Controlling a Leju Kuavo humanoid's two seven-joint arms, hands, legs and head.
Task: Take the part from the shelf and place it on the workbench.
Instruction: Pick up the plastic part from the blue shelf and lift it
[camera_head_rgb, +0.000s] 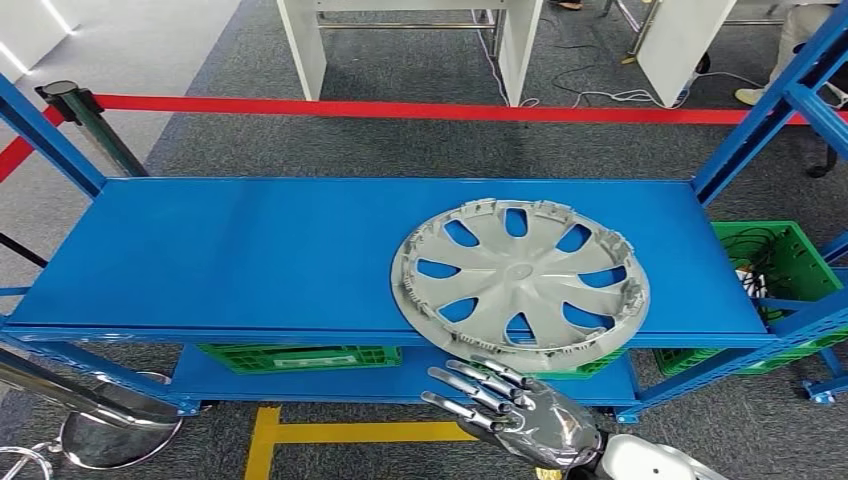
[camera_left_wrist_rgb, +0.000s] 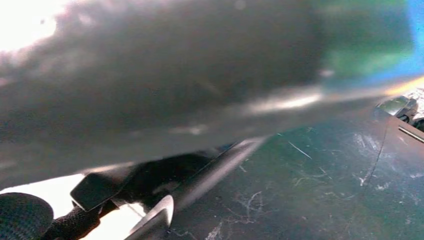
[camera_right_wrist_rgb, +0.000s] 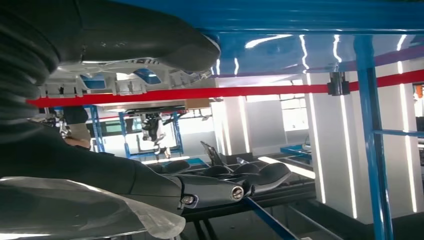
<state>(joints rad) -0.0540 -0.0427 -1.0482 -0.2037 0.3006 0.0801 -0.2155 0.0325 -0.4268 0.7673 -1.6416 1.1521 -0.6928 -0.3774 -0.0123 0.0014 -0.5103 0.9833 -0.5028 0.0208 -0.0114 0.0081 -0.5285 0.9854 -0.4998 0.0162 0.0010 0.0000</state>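
A grey hubcap lies inner side up on the right half of the blue shelf board, its near rim hanging over the front edge. My right hand sits just below and in front of that rim, fingers stretched out and spread, holding nothing. In the right wrist view the hubcap's clipped rim lies in the gap between the thick thumb and the dark fingers, with space between the rim and the fingers. The left wrist view is a dark blur, so I cannot read the left hand's fingers.
Blue uprights frame the shelf at both ends. Green crates sit on the lower level and at the right. A red barrier tape and a post run behind; white table legs stand beyond.
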